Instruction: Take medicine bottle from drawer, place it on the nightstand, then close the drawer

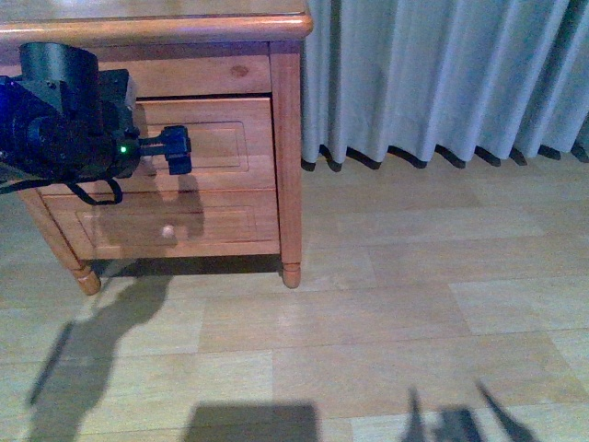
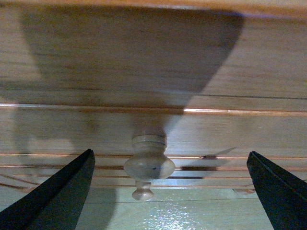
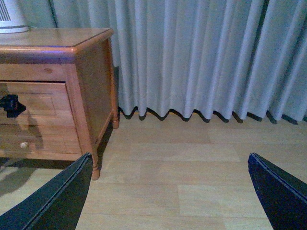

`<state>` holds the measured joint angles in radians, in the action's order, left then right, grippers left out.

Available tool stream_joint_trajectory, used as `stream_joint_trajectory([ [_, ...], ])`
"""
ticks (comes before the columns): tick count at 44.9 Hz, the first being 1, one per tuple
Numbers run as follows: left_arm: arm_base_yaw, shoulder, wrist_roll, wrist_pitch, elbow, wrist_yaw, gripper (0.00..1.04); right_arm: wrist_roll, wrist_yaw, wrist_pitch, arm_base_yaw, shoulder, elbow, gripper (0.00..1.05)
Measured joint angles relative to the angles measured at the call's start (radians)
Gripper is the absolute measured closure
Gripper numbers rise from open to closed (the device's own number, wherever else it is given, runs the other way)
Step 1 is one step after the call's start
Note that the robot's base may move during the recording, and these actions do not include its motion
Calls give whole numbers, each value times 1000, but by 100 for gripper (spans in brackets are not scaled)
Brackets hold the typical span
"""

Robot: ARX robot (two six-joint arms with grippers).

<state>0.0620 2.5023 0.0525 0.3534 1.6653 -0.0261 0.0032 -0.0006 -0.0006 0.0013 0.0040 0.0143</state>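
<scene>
The nightstand stands at the upper left, and its side shows in the right wrist view. Its upper drawer looks shut. My left gripper is open just in front of the drawer's front. In the left wrist view the round wooden knob lies between the dark fingers, untouched; the left gripper is open around it. My right gripper is open and empty above bare floor, away from the nightstand. The medicine bottle is hidden.
The lower drawer's knob sits below the left gripper. A large white ribbed cylinder stands on the nightstand's top. A grey curtain hangs to the right. A wooden floor spreads in front.
</scene>
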Motion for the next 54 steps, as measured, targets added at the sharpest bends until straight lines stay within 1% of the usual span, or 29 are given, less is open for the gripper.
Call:
stream_joint_trajectory([
  [4, 0, 0, 0, 0, 0, 1, 7, 0, 0, 0, 0, 0, 0, 7],
  [6, 0, 0, 0, 0, 0, 1, 10, 0, 0, 0, 0, 0, 0, 7],
  [7, 0, 0, 0, 0, 0, 1, 14, 0, 0, 0, 0, 0, 0, 7],
  [9, 0, 0, 0, 0, 0, 2, 24, 0, 0, 0, 0, 0, 0, 7],
  [15, 0, 0, -1, 0, 0, 11, 51, 0, 0, 0, 0, 0, 0, 7],
  [22, -5, 0, -14, 14, 0, 23, 72, 0, 0, 0, 0, 0, 0, 7],
  [25, -7, 0, -26, 23, -3, 19, 78, 0, 0, 0, 0, 0, 0, 7],
  [41, -7, -14, -52, 68, -56, 13, 79, 0, 0, 0, 0, 0, 0, 7],
  [54, -12, -124, -70, 155, -277, -6, 80, 0, 0, 0, 0, 0, 0, 7],
])
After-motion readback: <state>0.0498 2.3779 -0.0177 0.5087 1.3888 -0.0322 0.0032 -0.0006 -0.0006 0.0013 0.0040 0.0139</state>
